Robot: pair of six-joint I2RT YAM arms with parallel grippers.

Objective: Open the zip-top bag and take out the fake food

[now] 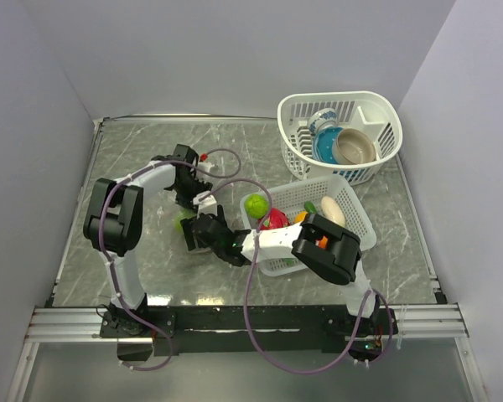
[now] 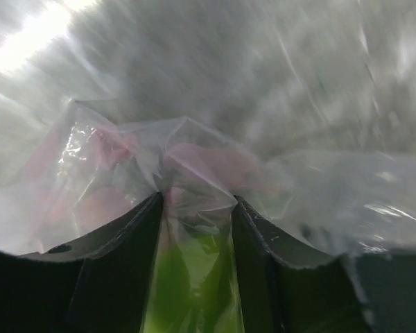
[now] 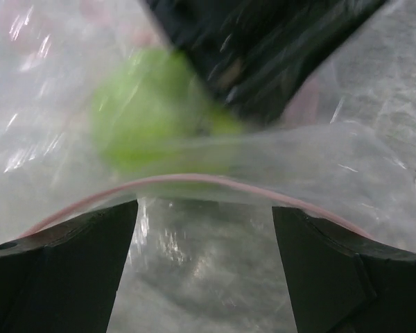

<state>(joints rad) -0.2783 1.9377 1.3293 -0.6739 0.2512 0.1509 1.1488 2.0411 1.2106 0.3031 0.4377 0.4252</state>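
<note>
Clear soft zip-top bag (image 3: 215,250) holding green plastic ball (image 3: 149,111), left gripper (image 2: 197,201) narrow around bag film, grip unclear, right gripper (image 3: 204,208) wide apart, white slotted rectangular basket (image 1: 358,211) holding mixed plastic fake food (image 1: 255,205)

The table top (image 1: 134,159) is grey with a marbled pattern. A plain pale back wall (image 1: 235,50), left wall (image 1: 25,167) and right wall (image 1: 474,167) enclose it. An aluminium rail (image 1: 251,322) runs along the near edge. Lighting is even.

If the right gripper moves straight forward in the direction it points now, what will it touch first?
Probably the zip-top bag: its pinkish zip strip arcs just ahead of the open right gripper. A green ball lies behind the plastic; depth is unclear.
</note>
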